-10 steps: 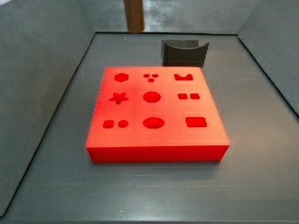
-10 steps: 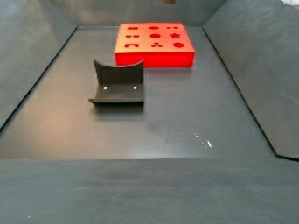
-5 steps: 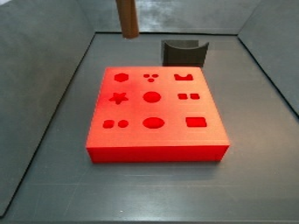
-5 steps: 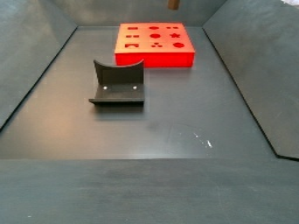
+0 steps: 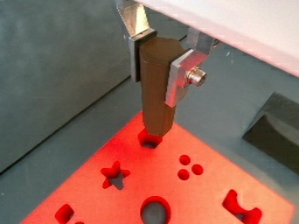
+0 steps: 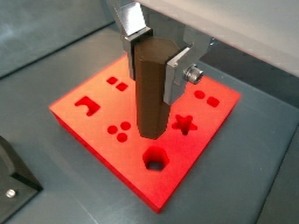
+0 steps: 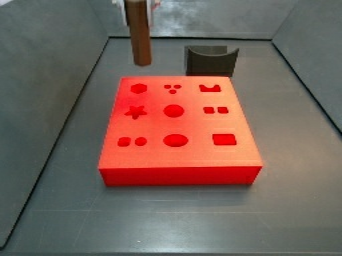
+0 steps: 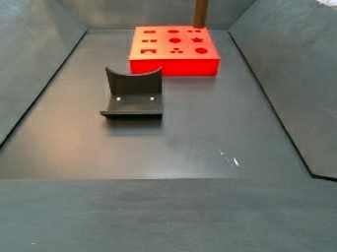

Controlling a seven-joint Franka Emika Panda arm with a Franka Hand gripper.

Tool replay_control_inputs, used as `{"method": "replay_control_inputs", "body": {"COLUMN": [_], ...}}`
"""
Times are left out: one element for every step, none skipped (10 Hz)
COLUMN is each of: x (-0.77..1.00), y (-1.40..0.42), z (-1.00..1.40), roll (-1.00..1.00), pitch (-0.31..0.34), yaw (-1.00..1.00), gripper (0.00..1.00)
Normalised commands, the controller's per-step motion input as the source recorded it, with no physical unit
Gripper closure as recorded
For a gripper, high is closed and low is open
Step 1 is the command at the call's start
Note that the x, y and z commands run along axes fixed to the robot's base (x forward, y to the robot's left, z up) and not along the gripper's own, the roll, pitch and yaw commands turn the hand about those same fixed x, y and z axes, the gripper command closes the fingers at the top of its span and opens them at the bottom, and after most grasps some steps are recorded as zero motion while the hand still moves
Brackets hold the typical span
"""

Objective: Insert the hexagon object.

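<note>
My gripper (image 5: 159,63) is shut on the hexagon object (image 5: 156,87), a long brown six-sided peg held upright, also seen in the wrist view (image 6: 151,83). Its silver fingers (image 5: 181,75) clamp the peg's upper part. The peg hangs above the red block (image 7: 181,150), its lower end a little over the hexagonal hole (image 6: 156,160) near the block's corner. In a wrist view that hole (image 5: 149,140) is partly hidden behind the peg's tip. In both side views the peg (image 7: 138,32) (image 8: 202,12) reaches down from the top edge; the gripper's fingertips show in one of them.
The red block (image 8: 175,61) has several shaped holes, including a star (image 6: 184,123) and a circle (image 7: 174,111). The dark fixture (image 7: 211,58) (image 8: 133,94) stands on the floor beside the block. Grey walls enclose the dark floor.
In a side view the peg has moved left and lower, from beyond the block's far edge to over its far left corner. The block and fixture have not moved.
</note>
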Motion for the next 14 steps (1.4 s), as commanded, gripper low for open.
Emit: {"method": "replay_control_inputs", "body": {"x": [-0.07, -0.05, -0.07, -0.1, -0.09, -0.1, -0.13, -0.09, -0.07, 0.0, 0.17, 0.38, 0.2, 0.03], "y": [0.0, 0.08, 0.13, 0.08, 0.09, 0.0, 0.0, 0.0, 0.0, -0.1, -0.12, -0.03, 0.0, 0.0], "z": [-0.47, -0.37, -0.3, -0.27, -0.26, -0.2, -0.23, -0.28, -0.29, -0.11, 0.0, 0.0, -0.11, -0.24], "roll": [0.1, 0.07, 0.05, 0.04, 0.03, 0.03, 0.06, 0.08, 0.07, 0.09, 0.12, 0.07, 0.06, 0.1], "pitch": [-0.013, -0.1, -0.143, -0.194, -0.191, -0.14, -0.137, -0.127, -0.126, -0.07, 0.003, 0.071, 0.0, -0.013], "yaw": [0.0, 0.0, 0.0, 0.0, 0.0, 0.0, 0.0, 0.0, 0.0, 0.0, 0.03, 0.15, 0.02, 0.01], "gripper": [1.0, 1.0, 1.0, 1.0, 1.0, 1.0, 1.0, 1.0, 1.0, 1.0, 1.0, 1.0, 1.0, 1.0]}}
